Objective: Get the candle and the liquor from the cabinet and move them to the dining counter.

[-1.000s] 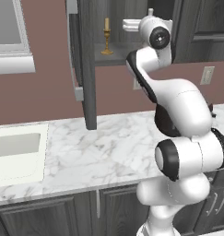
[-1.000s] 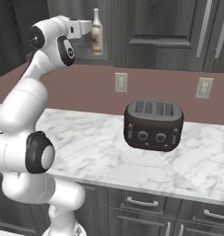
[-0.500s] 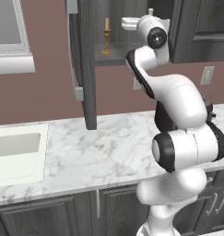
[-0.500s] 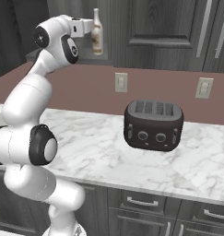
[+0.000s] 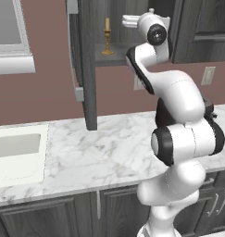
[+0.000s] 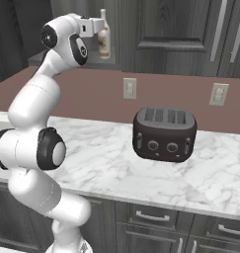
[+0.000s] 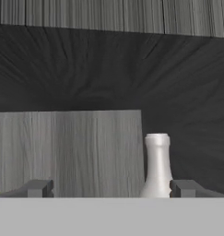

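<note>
We see the liquor standing upright on the shelf of the open cabinet, a cream-white bottle with a round body, narrow neck and brownish band. The candle stands on the same shelf, apart from the liquor. Our arm is raised high, and the gripper sits level just before the liquor, jaws wide apart, holding nothing. In the hand view the neck rises beside 1 fingertip.

The robot is a glossy white arm built of rounded, tube-like segments that swell at each joint. Black bands ring the joints, and round black caps sit on their sides. Its two small finger tips are dark grey and blocky.
</note>
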Controlling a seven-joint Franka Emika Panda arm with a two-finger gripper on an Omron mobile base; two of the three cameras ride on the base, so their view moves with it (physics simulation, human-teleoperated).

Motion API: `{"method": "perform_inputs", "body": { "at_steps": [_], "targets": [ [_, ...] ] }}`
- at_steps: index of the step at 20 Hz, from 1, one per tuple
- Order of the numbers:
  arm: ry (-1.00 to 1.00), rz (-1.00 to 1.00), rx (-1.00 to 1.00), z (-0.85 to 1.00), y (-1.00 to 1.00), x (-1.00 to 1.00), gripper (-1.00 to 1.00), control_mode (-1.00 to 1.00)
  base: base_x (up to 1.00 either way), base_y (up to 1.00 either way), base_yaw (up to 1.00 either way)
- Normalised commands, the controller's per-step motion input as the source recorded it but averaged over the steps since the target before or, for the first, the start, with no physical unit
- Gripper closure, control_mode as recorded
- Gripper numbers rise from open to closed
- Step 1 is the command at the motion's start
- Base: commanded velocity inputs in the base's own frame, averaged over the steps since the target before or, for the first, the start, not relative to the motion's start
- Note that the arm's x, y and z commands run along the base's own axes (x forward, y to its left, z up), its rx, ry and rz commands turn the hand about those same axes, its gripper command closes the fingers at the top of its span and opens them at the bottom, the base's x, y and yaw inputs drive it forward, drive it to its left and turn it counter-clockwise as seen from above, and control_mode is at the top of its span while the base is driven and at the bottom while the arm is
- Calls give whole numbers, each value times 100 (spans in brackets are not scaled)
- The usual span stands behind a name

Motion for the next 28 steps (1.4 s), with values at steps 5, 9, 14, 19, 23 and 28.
{"method": "perform_inputs", "body": {
  "at_steps": [5, 9, 14, 19, 23, 28],
  "targets": [
    [0, 0, 0, 0, -9, 25, -100, -100, 0, 0, 0],
    [0, 0, 1, 0, -14, 24, -100, -100, 0, 0, 0],
    [0, -5, 0, 0, -22, 8, -100, -100, 0, 0, 0],
    [1, -9, 0, 0, -19, 1, -100, -100, 0, 0, 0],
    [1, -10, 0, 0, -5, 9, -100, -100, 0, 0, 0],
    [0, -5, 0, 0, 0, 11, -100, -100, 0, 0, 0]
  ]
}}
